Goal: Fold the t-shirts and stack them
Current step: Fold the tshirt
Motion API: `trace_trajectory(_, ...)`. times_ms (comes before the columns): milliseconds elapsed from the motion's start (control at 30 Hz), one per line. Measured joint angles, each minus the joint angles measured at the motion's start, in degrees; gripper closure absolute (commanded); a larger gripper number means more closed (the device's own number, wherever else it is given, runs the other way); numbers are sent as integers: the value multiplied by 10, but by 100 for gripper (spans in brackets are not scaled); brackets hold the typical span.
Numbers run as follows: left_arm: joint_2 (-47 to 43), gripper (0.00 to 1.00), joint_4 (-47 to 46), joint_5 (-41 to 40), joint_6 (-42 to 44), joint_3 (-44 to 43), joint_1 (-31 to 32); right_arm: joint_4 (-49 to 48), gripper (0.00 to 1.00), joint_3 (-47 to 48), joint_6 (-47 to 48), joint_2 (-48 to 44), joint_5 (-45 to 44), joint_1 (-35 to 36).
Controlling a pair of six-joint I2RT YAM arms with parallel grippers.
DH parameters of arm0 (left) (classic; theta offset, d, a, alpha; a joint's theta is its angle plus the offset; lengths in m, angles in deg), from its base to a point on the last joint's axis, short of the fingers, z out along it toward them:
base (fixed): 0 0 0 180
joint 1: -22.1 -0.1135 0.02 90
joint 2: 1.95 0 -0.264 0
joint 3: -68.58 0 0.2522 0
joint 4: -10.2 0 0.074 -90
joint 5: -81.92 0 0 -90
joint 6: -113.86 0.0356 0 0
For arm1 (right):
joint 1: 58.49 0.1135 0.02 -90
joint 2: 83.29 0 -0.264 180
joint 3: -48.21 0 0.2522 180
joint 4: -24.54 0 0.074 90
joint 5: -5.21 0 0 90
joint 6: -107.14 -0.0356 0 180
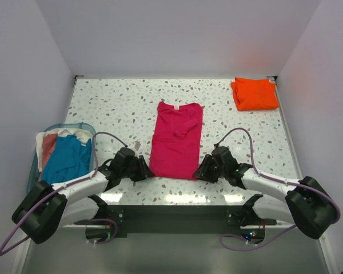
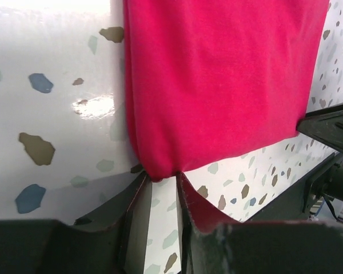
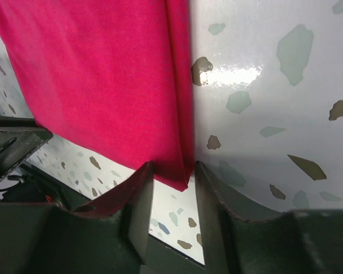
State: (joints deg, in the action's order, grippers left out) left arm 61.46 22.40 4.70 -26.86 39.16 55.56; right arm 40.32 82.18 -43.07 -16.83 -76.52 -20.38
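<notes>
magenta-pink t-shirt (image 1: 176,140), near corners just inside the narrow gaps of the left fingers (image 2: 120,211) and right fingers (image 3: 217,200), unclamped

Both arms stretch forward and inward from their bases, lying low, so the two wrists angle toward each other. The left arm (image 1: 74,187) ends in the left gripper (image 1: 147,170), which points right. The right arm (image 1: 274,184) ends in the right gripper (image 1: 199,171), which points left. The two arms mirror each other and their grippers stay well apart. In the wrist views each gripper's jaws stand slightly parted, the dark fingers (image 2: 134,201) not closed together, with one near corner of the magenta-pink t-shirt (image 1: 176,140) at the fingertips of each.
</notes>
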Motion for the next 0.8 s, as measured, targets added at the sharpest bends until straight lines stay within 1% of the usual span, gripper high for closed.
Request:
trace_trajectory(33,5,75,-2,-5,-3,-1,7,-2,66,-1,0,0,0,1)
trace_trajectory(67,10,84,-5,-9,-7,-3,15,-2,68,-2,1,1,0,2)
trace_trajectory(100,15,89,-7,-13,-10,-5,22,-3,76,-3,1,3,0,2)
trace_trajectory(167,24,100,-7,-22,-16,-8,37,-2,85,-4,5,3,0,2)
trace_trajectory(200,25,100,-5,-30,-19,-9,45,0,95,-4,8,3,0,2)
trace_trajectory(233,24,100,-1,-36,-23,-11,52,3,100,-4,12,2,0,2)
trace_trajectory(333,10,100,25,-54,-28,-15,71,20,100,-4,26,-9,0,2)
trace_trajectory(400,-16,100,54,-66,-34,-15,82,44,100,-3,40,-33,0,2)
trace_trajectory(633,-135,100,146,-104,-57,-25,122,138,100,0,81,-163,-1,14)
trace_trajectory(667,-146,99,153,-107,-61,-26,127,149,100,0,83,-176,-1,14)
trace_trajectory(700,-156,91,162,-111,-67,-26,133,159,100,0,84,-187,0,15)
trace_trajectory(733,-161,80,167,-115,-68,-26,137,167,100,0,85,-195,-1,16)
trace_trajectory(767,-164,61,172,-118,-71,-26,140,174,100,0,85,-201,0,16)
trace_trajectory(800,-166,55,175,-120,-74,-25,143,180,100,0,85,-206,-1,16)
